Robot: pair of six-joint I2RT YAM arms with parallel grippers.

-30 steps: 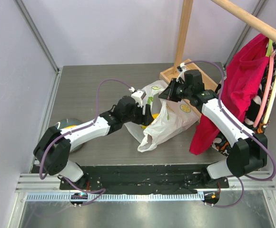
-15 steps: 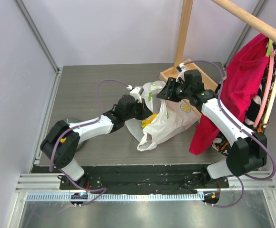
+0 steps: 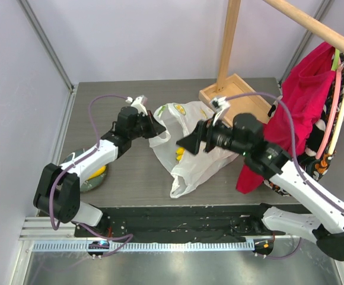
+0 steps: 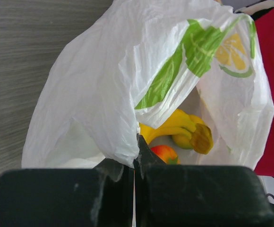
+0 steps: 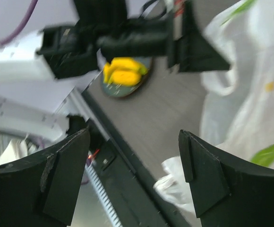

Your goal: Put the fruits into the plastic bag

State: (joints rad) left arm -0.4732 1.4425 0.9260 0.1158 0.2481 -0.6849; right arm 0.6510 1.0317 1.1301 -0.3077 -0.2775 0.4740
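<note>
Well, at the far left a yellow fruit (image 3: 98, 172) lies on the plate (image 3: 84, 185), close to the near edge of the tabletop (image 3: 101, 107) and partly under the left arm. The left pincer (image 4: 135, 158) is clamped narrow on the rim of the plastic bag (image 3: 196, 160), which lies mid-tabletop. The lifted rim opens the bag's mouth, and the banana bunch (image 4: 177, 124) and a red-orange fruit (image 4: 163, 152) show inside. The right pincer (image 3: 188, 144) hovers wide and empty above the bag, facing left toward the plate.

The step in hand looks like grasping the bag's near rim with the right pincer to open it wider. To do it well, the left pincer should hold the rim high and taut so the mouth does not sag shut. The right should come down to the bag's near edge, then close on its rim.

For room, the plate sits by the tabletop's near edge with the left arm across it. Bare tabletop lies behind the left arm and between plate and bag. Rightward, the wooden tray (image 3: 231, 98) and the hanging red cloth (image 3: 302, 101) crowd the right arm.
</note>
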